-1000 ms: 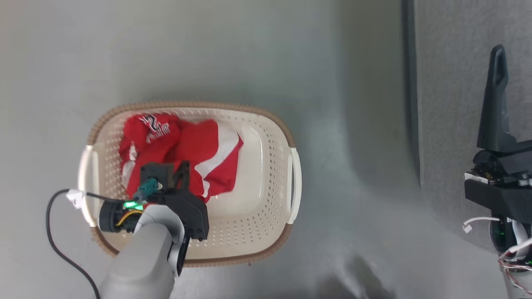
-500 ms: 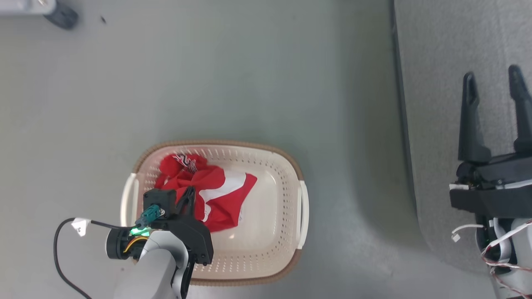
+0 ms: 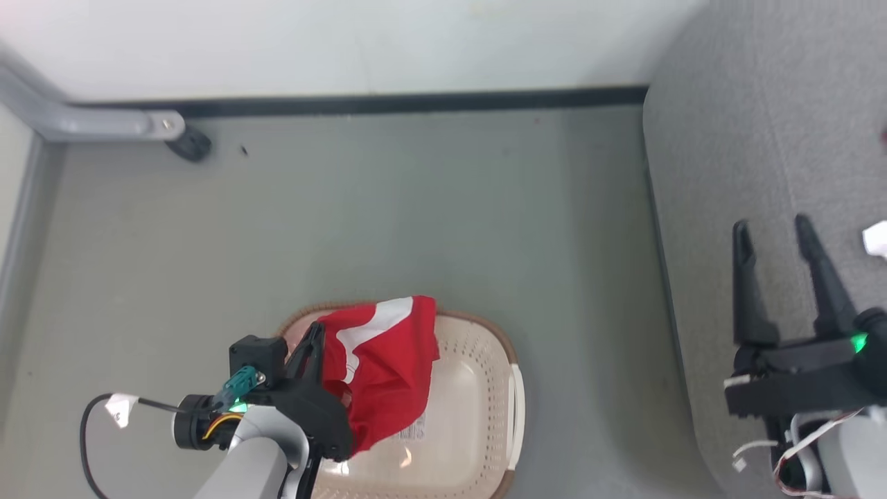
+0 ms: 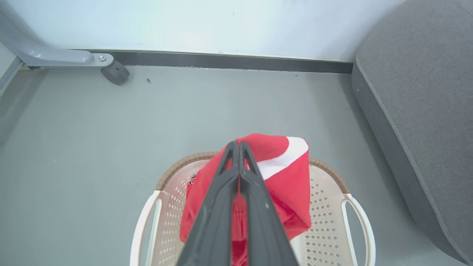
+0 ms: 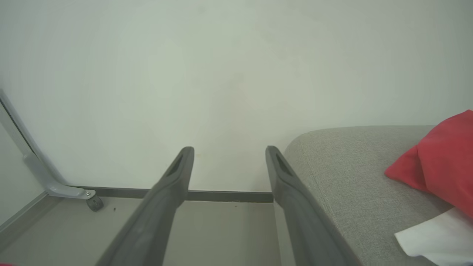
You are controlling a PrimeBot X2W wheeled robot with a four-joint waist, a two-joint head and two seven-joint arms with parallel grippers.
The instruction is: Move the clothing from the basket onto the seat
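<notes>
- Grey floor (image 3: 416,208) is seen under everything.
- Seat (image 3: 762,138) is placed at right, well apart from basket (image 3: 495,388).
- Second red piece (image 5: 443,162) and white cloth (image 5: 436,236) are laid on seat.
- Basket is stood on floor.
- Clothing (image 3: 381,367) is held up over basket's left half, with lower folds hung toward its interior.
- Left gripper (image 4: 236,145): fingers are pressed together and clamped on clothing.
- Right gripper (image 3: 771,225): fingers are spread apart, nothing is held, and it is poised above seat edge.
- Small caster (image 3: 190,144) is seen by wall.

Clothing (image 3: 388,364) soft cloth; basket (image 3: 475,360) glossy perforated plastic; seat (image 3: 762,138) rough woven fabric.
</notes>
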